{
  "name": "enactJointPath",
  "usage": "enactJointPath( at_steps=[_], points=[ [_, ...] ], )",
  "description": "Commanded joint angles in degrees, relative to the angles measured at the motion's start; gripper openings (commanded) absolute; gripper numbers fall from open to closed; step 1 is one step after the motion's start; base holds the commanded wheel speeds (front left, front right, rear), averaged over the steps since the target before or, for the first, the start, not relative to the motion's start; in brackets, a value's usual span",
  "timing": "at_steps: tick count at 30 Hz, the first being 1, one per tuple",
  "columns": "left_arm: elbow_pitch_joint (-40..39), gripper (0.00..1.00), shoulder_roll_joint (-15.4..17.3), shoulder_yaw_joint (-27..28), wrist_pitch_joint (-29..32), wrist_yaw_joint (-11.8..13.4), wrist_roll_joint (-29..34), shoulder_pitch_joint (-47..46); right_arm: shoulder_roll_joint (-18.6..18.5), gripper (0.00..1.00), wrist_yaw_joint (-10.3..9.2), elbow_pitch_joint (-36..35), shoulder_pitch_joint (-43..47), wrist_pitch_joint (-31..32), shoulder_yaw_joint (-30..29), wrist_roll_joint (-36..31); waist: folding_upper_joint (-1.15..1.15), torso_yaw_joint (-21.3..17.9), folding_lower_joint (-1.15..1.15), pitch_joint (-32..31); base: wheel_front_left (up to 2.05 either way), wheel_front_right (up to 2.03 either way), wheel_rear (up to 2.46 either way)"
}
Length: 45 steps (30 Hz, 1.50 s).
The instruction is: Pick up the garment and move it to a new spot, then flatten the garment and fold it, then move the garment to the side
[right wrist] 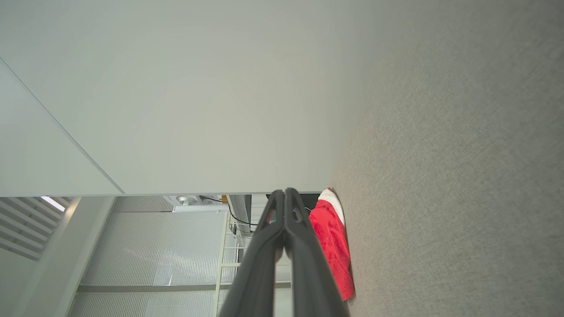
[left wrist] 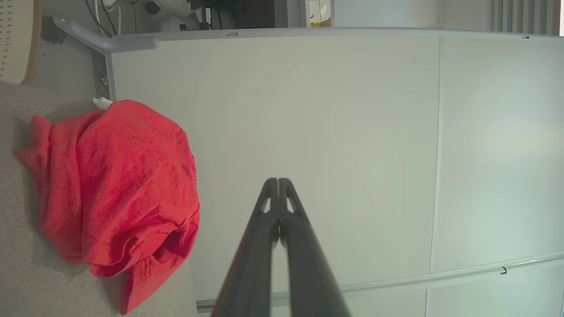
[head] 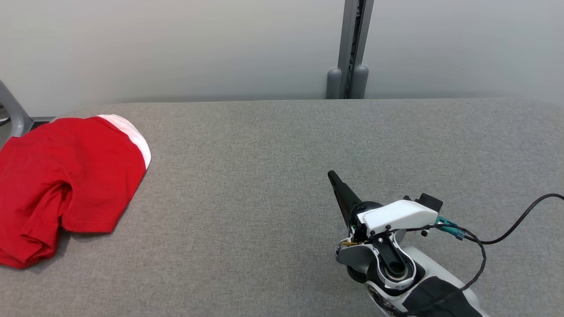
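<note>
Red garment (head: 66, 176) is lying bunched at the left edge of the grey bench (head: 264, 176), running off the left of the frame, with a white band (head: 132, 134) showing along its far edge. Right hand (head: 331, 175) is hanging over the near right of the bench, well apart from the garment, fingers pressed together and pointing far-left. Black cable (head: 506, 233) is trailing off right from the wrist. Grey post (head: 352, 44) is standing behind the far edge, against a pale wall (head: 176, 44).

A pale partition wall (head: 176, 44) rises behind the grey fabric-covered table (head: 264, 198); a grey metal post (head: 354, 44) divides the wall.
</note>
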Motion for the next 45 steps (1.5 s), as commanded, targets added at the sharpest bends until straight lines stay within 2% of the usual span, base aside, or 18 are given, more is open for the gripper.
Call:
enactJointPath(
  at_steps=[1, 33, 34, 38, 45],
  points=[
    [-0.13, 0.0, 0.25, 0.11, 0.17, -0.16, -0.19, -0.68, -0.57, 0.0, 0.07, 0.02, -0.49, -0.21, 0.08, 0.38, 0.0, 0.0, 0.0, 0.0, 0.0, 0.0, 0.0],
    [-0.14, 0.0, 0.25, 0.09, 0.17, -0.16, -0.19, -0.68, -0.57, 0.0, 0.07, 0.02, -0.49, -0.21, 0.08, 0.38, 0.0, 0.0, 0.0, 0.0, 0.0, 0.0, 0.0],
    [0.09, 1.0, -0.17, -0.05, -0.06, 0.01, 0.03, 0.05, 0.0, 1.0, 0.0, 0.05, 0.13, 0.01, -0.03, -0.05, 0.0, 0.0, 0.0, 0.0, 0.0, 0.0, 0.0],
    [0.59, 1.0, -1.63, -0.58, -0.47, 0.01, 0.07, 0.6, -0.02, 1.0, -0.05, 0.19, 1.68, 0.01, -0.25, -0.25, 0.0, -0.01, 0.0, 0.01, 0.0, 0.0, 0.0],
    [-1.77, 1.0, -2.62, -6.55, -5.59, 0.0, 0.24, 1.15, -0.31, 1.0, -0.04, -2.93, 3.86, 0.0, -3.39, -2.62, 0.0, 0.02, 0.0, -0.07, 0.0, 0.0, 0.0]
  ],
)
